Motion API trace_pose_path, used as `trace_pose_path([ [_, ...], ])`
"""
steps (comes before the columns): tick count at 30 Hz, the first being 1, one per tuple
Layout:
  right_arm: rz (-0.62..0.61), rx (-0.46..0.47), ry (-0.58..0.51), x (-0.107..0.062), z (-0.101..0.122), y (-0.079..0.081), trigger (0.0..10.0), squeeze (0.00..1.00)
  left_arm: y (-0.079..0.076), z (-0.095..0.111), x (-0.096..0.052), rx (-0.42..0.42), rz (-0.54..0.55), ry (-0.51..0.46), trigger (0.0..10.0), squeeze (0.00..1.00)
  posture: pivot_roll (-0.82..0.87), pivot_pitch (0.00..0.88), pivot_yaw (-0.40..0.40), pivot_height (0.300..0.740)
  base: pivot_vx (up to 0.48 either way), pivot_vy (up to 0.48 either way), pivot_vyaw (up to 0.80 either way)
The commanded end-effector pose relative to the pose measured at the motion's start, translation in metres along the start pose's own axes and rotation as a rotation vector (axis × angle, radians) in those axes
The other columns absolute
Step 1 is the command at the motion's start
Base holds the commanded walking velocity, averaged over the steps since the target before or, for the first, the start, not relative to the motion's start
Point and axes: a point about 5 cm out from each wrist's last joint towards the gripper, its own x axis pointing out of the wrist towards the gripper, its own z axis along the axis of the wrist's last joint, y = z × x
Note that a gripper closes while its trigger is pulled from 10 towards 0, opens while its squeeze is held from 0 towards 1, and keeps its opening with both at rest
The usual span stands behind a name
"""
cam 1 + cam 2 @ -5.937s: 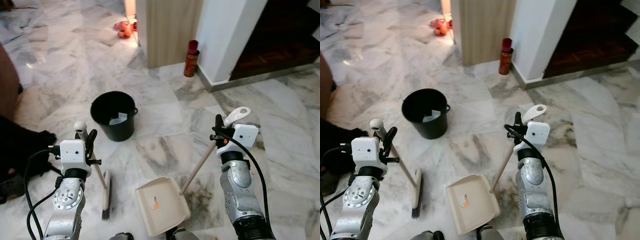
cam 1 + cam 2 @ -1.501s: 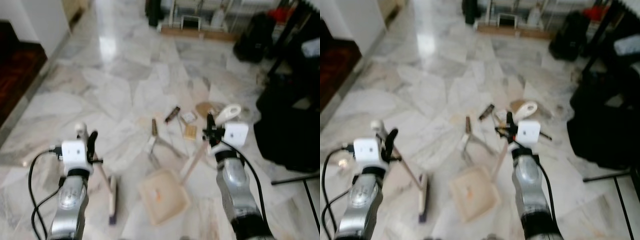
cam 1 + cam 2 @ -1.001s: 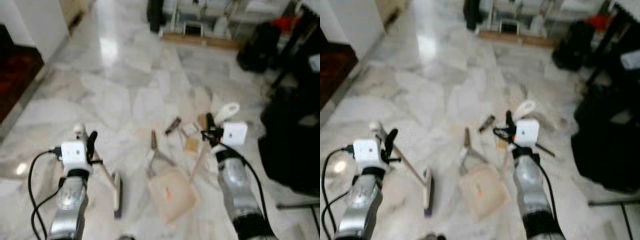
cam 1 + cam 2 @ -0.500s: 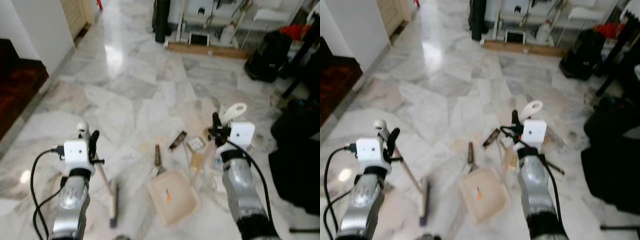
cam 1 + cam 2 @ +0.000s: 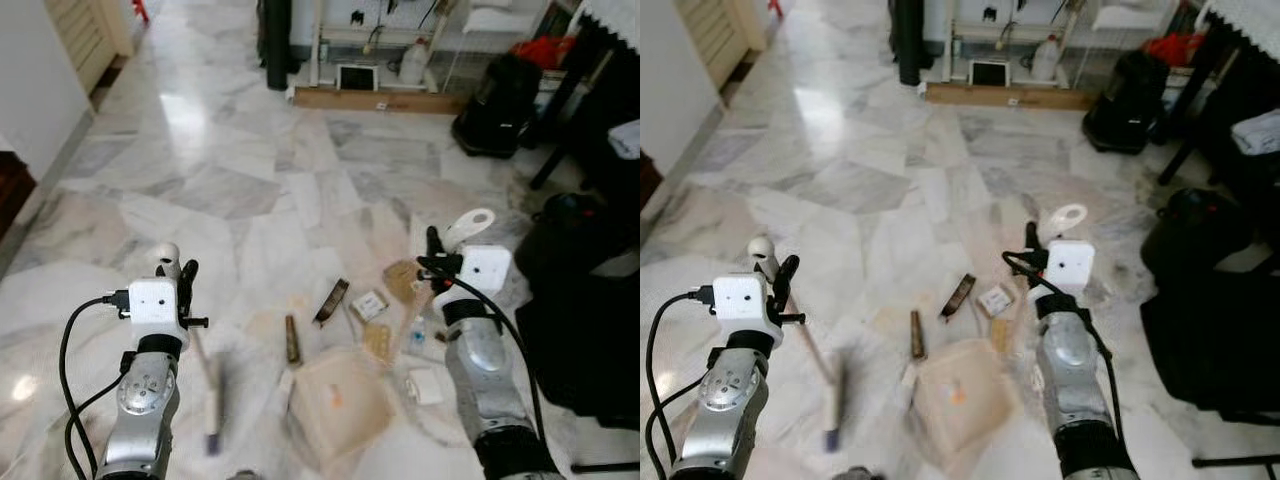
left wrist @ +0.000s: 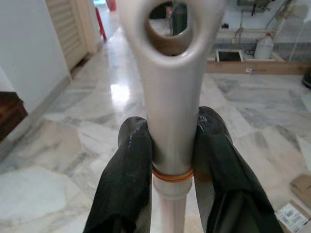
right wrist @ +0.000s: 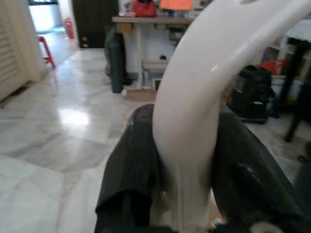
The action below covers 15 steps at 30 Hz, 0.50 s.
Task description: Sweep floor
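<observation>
My left gripper (image 5: 183, 278) is shut on the white broom handle (image 6: 170, 111), with black fingers (image 6: 130, 179) pressed on both sides. The blurred brush head (image 5: 213, 402) hangs low over the marble floor at my left. My right gripper (image 5: 433, 258) is shut on the curved white dustpan handle (image 7: 204, 73). The beige dustpan (image 5: 340, 405) sits low in front of me. Just beyond it lies scattered litter: a brown stick (image 5: 291, 340), a dark wrapper (image 5: 331, 300), a small packet (image 5: 368, 305), cardboard scraps (image 5: 402, 281) and a white piece (image 5: 425, 385).
Black bags (image 5: 495, 92) and a dark bulky mass (image 5: 585, 300) crowd the right side. A rack with a bottle (image 5: 412, 62) and a wooden plank (image 5: 370, 98) line the far end. A wall and louvred door (image 5: 75, 35) stand at far left.
The camera has swung away from the black bucket and moved toward the litter, which now lies closer. Broom and dustpan travelled along with me; both grips are unchanged.
</observation>
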Motion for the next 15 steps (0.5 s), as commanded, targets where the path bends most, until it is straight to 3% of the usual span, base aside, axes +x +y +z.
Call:
trace_pose_path([
  [1, -0.001, 0.042, -0.034, 0.0014, 0.0062, 0.0033, 10.0, 0.0, 0.0016, 0.0058, 0.0007, 0.02, -0.002, -0.033, 10.0, 0.0, -0.01, 0.157, -0.042, 0.74, 0.398, 0.0, 0.0],
  [7, -0.007, 0.039, -0.029, 0.001, 0.005, 0.0025, 10.0, 0.0, 0.0011, 0.006, 0.0005, 0.019, 0.0, -0.035, 10.0, 0.0, -0.01, 0.158, -0.042, 0.74, 0.386, 0.0, 0.0],
  [15, -0.027, 0.028, -0.011, -0.0014, 0.0011, -0.0005, 10.0, 0.0, 0.0008, 0.0074, 0.0004, 0.021, -0.016, -0.041, 10.0, 0.0, -0.01, 0.164, -0.04, 0.74, 0.0, 0.0, 0.0],
])
